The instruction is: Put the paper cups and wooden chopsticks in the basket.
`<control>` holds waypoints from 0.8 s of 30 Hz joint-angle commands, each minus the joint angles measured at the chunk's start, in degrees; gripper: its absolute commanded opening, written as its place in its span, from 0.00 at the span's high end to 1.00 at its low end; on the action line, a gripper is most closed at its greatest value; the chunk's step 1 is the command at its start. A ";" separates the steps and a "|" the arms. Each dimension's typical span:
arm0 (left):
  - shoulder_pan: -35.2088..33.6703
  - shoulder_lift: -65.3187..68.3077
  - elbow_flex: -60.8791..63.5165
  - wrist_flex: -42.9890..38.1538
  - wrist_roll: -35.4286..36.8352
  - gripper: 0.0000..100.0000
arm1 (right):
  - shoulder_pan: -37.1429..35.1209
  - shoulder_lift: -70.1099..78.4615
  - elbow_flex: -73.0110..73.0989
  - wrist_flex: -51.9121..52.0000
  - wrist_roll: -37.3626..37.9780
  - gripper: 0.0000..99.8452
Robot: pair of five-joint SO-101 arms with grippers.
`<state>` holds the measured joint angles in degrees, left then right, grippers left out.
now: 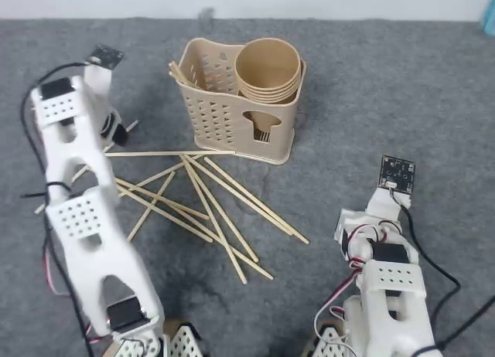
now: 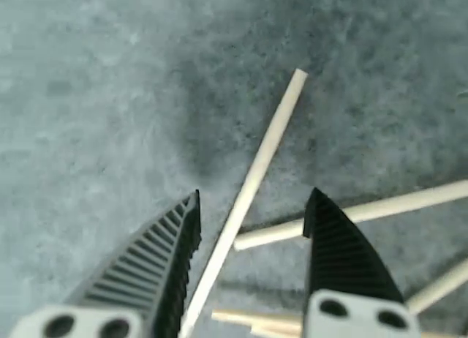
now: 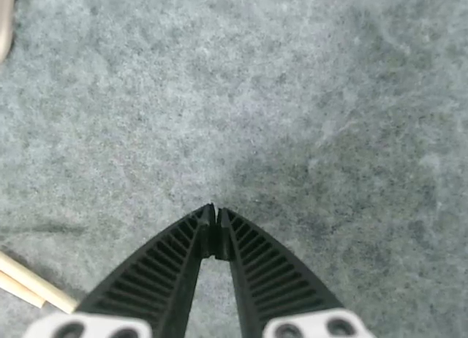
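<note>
A beige perforated basket [image 1: 209, 110] stands at the back centre, holding a stack of paper cups [image 1: 267, 67] and a few chopsticks [image 1: 179, 73]. Several wooden chopsticks [image 1: 209, 206] lie scattered on the grey mat in front of it. My left gripper [image 2: 252, 203] is open low over the mat, with one chopstick [image 2: 256, 170] lying between its fingers; in the high view this arm [image 1: 73, 141] stands at the left of the pile. My right gripper [image 3: 216, 210] is shut with nothing in it, above bare mat at the front right, where its arm [image 1: 383, 256] rests.
A grey felt mat [image 1: 387, 102] covers the table. Two chopstick ends [image 3: 33, 283] lie near the right gripper. Open mat lies to the right of the basket and between the arms.
</note>
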<state>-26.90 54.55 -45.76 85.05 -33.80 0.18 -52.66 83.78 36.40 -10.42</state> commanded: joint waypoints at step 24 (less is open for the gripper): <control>-2.11 25.32 -49.80 15.65 7.12 0.99 | 0.22 -1.54 -0.53 -1.19 -0.26 0.99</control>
<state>-26.99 81.01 -91.12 98.86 -31.16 0.18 -52.66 83.78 36.40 -10.42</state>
